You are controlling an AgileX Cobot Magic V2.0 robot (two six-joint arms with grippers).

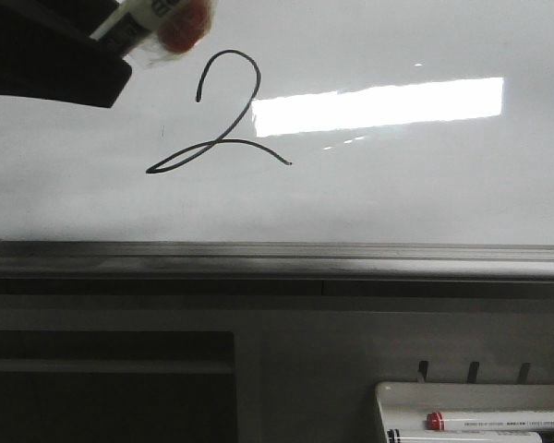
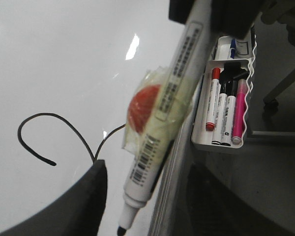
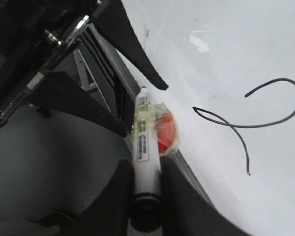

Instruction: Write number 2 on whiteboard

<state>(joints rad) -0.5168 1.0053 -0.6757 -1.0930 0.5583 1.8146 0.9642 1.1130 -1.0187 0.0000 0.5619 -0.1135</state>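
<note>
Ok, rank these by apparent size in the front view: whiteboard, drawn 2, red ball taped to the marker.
1. whiteboard, filling most of the view.
2. number 2.
3. red ball, smallest, though partly cropped and nearer the camera.

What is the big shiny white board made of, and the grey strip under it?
The large glossy white whiteboard looks like smooth coated or enamelled board: it mirrors a bright rectangular light. The grey bottom rail seems brushed metal, probably aluminium, with long straight ridges and a dull sheen.
</note>
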